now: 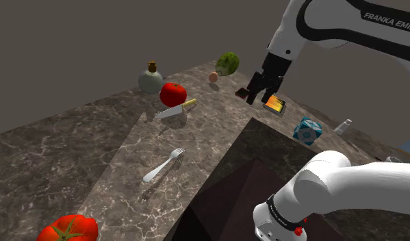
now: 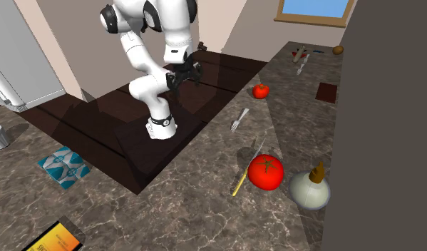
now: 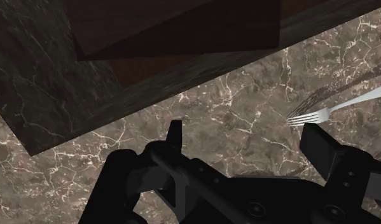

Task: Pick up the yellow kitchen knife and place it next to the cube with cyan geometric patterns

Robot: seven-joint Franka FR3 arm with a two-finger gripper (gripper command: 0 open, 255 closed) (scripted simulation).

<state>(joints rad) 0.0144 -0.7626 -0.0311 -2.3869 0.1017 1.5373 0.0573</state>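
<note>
The yellow-handled knife [image 1: 176, 109] [image 2: 244, 173] lies flat on the marble counter [image 1: 80, 144], its silver blade beside a red tomato [image 1: 173, 94] [image 2: 266, 172]. The cube with cyan patterns [image 1: 306, 129] [image 2: 64, 167] sits on the counter on the far side of the dark stand from the knife. My gripper [image 1: 258, 96] [image 2: 184, 75] [image 3: 246, 137] hangs in the air, open and holding nothing, well away from both. In the wrist view it looks down on marble and the tines of a fork [image 3: 335, 108], which lie near one fingertip [image 3: 321, 141].
A silver fork [image 1: 164, 165] [image 2: 239, 119] lies between knife and stand [image 1: 265, 171]. A round corked bottle [image 1: 150, 79] [image 2: 310, 187], a lettuce [image 1: 228, 63] and an egg [image 1: 213, 77] stand behind the tomato. An orange-covered book [image 1: 275, 104] and a shaker [image 1: 343, 126] flank the cube. Another tomato [image 1: 68, 229] sits at the near left.
</note>
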